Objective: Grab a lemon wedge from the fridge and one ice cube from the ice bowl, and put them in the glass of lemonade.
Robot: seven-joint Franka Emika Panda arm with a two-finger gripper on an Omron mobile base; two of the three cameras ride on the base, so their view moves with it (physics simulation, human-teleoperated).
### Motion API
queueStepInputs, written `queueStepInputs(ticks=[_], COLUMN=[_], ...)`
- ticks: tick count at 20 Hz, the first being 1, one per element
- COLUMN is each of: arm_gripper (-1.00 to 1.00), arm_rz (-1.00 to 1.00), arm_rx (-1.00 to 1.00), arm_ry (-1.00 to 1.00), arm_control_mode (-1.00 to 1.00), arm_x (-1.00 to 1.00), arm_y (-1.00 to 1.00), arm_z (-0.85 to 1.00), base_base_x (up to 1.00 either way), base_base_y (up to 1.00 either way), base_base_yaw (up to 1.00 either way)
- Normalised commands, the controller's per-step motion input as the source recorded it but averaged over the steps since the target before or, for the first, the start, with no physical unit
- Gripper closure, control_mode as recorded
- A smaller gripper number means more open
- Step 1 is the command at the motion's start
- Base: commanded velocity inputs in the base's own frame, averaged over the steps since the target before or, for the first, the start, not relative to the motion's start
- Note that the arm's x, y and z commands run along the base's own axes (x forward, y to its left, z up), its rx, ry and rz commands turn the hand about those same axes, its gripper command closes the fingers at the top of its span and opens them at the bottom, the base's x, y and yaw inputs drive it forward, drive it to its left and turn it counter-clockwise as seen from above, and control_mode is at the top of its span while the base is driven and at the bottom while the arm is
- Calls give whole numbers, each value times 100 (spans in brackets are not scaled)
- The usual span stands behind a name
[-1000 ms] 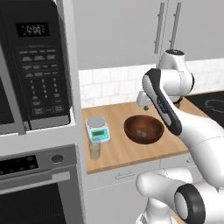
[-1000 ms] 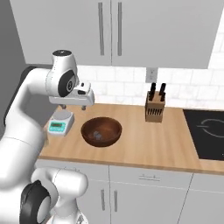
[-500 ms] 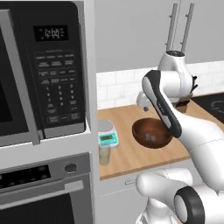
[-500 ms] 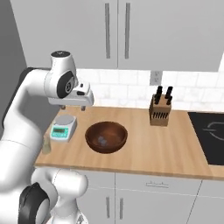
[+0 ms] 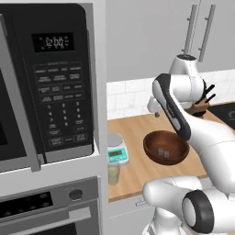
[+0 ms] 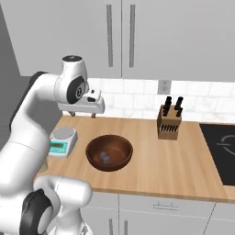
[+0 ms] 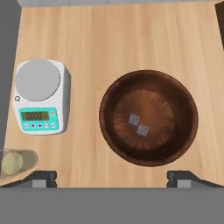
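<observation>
Glass of lemonade [image 7: 16, 162] at the far left of the hand view, at the near left corner of the surface [image 7: 131, 39], just in front of the scale. Holds pale yellow liquid; cannot tell whether a lemon wedge is already in it. Probably parked at that corner so that the bowl further right stays an easy reach.

Next to the right, white kitchen scale [image 7: 39, 96] with teal display, flat on the wood, apart from both glass and bowl. Plays no part in the job, by the look of it.

Further right, ice bowl [image 7: 105, 109], wide and dark brown, upright, near the middle of the surface. Carries two pale ice cubes [image 7: 139, 124] at its bottom, touching or nearly touching each other. Sits almost straight beneath the claw [image 7: 114, 178], which looks the reason for the arm's pose: raised high above the bowl, pointing down, well clear of the rim.

Claw released, fingertips spread as wide as they go, nothing between them. Seen from the right base view as well, claw [image 6: 82, 114] above and behind the bowl [image 6: 92, 158].

Likely step in hand: lining up for a descent onto one cube. Calls for centring on a single cube, since the pair lies so close that the fingers could catch both or push one aside.

Rightmost, knife block [image 6: 168, 124] by the wall and black cooktop [image 6: 220, 147] beyond it, well apart from the work.
</observation>
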Motion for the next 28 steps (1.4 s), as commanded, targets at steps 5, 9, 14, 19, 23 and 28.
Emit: queueStepInputs(ticks=[5, 9, 14, 19, 23, 28], arm_gripper=[-100, -100, -100, -100, -100, -100], arm_rz=[-17, -12, -5, 0, 0, 5], arm_rx=[0, -1, -2, -7, -3, 0], arm_ry=[11, 11, 2, 0, 0, 1], arm_control_mode=[-100, -100, -100, -100, -100, -100], arm_x=[26, 35, 5, 19, 24, 13], arm_y=[-90, -51, -26, 6, 43, 15], arm_z=[-90, -98, -66, -45, -34, -41], base_base_x=[0, 0, 0, 0, 0, 0], base_base_y=[0, 0, 0, 0, 0, 0], base_base_yaw=[0, 0, 0, 0, 0, 0])
